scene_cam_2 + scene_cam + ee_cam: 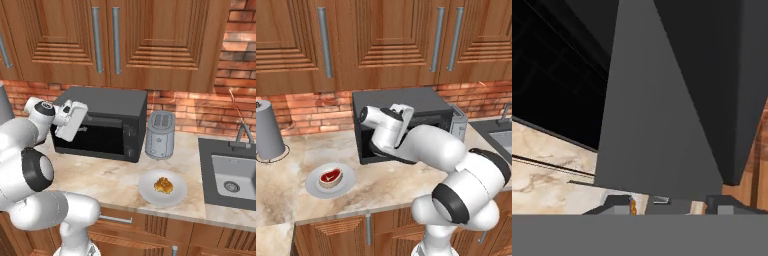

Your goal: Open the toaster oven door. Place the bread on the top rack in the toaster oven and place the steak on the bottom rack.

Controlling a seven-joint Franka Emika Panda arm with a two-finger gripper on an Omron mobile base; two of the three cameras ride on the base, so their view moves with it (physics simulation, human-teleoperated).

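You are only starting: your end effector, its finger gap impossible to judge, is hovering at the toaster oven door, while the steak and bread are sitting on plates well aside of it on the tabletop.

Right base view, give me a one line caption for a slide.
Franka arm's gripper at the toaster oven front; bread waits on its plate beside the silver toaster.

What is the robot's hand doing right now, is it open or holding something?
Gripper: right up against the toaster oven; I can't tell whether it is open, shut or holding anything.
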